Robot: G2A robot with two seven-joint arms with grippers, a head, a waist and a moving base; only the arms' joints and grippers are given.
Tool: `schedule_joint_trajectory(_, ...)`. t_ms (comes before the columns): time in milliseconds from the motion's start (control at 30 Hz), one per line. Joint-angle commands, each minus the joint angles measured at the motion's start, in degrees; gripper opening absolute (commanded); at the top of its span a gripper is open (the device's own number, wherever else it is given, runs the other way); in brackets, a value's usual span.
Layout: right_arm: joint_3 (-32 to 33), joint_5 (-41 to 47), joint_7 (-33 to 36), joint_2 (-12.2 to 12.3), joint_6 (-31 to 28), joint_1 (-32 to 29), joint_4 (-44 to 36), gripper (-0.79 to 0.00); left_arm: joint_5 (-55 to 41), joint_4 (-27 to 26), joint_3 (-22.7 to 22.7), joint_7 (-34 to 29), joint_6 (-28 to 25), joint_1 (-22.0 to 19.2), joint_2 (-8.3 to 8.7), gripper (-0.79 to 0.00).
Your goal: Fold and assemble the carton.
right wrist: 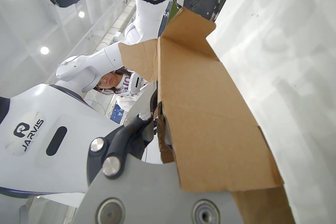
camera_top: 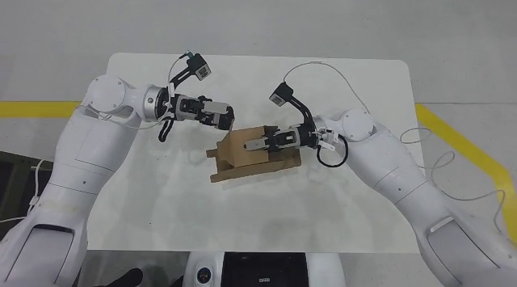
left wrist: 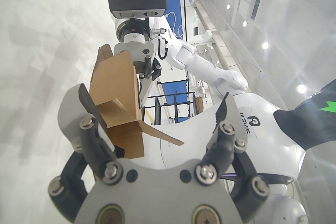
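Observation:
A brown carton [camera_top: 245, 158] hangs partly unfolded above the middle of the white table [camera_top: 145, 206], flaps spread at both ends. My right gripper [camera_top: 257, 145] is shut on the carton's upper wall; in the right wrist view one finger [right wrist: 143, 128] presses the cardboard wall [right wrist: 204, 114] and the other is hidden behind it. My left gripper [camera_top: 229, 117] stands open just off the carton's far left corner, gripping nothing. In the left wrist view its two fingers [left wrist: 88, 104] straddle the carton's end flaps [left wrist: 118, 93], with the right gripper [left wrist: 145, 72] beyond on the wall.
The table's edges lie well away from the carton on every side, with bare surface around it. A yellow line [camera_top: 32, 109] runs along the grey floor on both sides. The right arm's cable [camera_top: 355, 85] arcs over the table's back right.

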Motion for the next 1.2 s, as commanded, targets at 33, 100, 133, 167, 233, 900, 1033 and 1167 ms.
schedule_joint_trajectory(33,-0.3,-0.2,0.1,-0.2,0.1,0.2,0.5,-0.785,-0.1,-0.5,0.2,-0.4,0.2,0.1,-0.05,0.0)
schedule_joint_trajectory(100,-0.4,-0.3,0.1,-0.3,0.1,0.4,0.7,-0.785,-0.1,-0.9,0.3,-0.5,0.2,0.2,-0.11,0.0)
schedule_joint_trajectory(133,-0.5,-0.3,0.0,-0.4,0.0,0.4,0.9,-0.785,-0.1,-1.0,0.3,-0.5,0.2,0.2,-0.14,0.0)
schedule_joint_trajectory(167,-0.5,-0.5,-0.1,-0.4,-0.1,0.5,1.1,-0.785,0.0,-1.1,0.4,-0.5,0.1,0.2,-0.16,0.0)
schedule_joint_trajectory(233,-0.5,-0.6,-0.2,-0.5,-0.2,0.6,1.6,-0.785,0.1,-1.1,0.6,-0.5,0.2,0.2,-0.23,0.0)
schedule_joint_trajectory(900,5.5,-4.7,-6.2,1.7,-6.1,0.9,8.1,-0.785,4.6,-0.9,-2.0,2.4,-3.1,0.7,0.41,0.0)
schedule_joint_trajectory(1033,5.5,-4.7,-6.2,1.7,-6.1,0.9,8.1,-0.785,4.6,-0.9,-2.0,2.4,-3.1,0.7,0.41,0.0)
schedule_joint_trajectory(1167,5.5,-4.7,-6.2,1.7,-6.1,0.9,8.1,-0.785,4.6,-0.9,-2.0,2.4,-3.1,0.7,0.41,0.0)
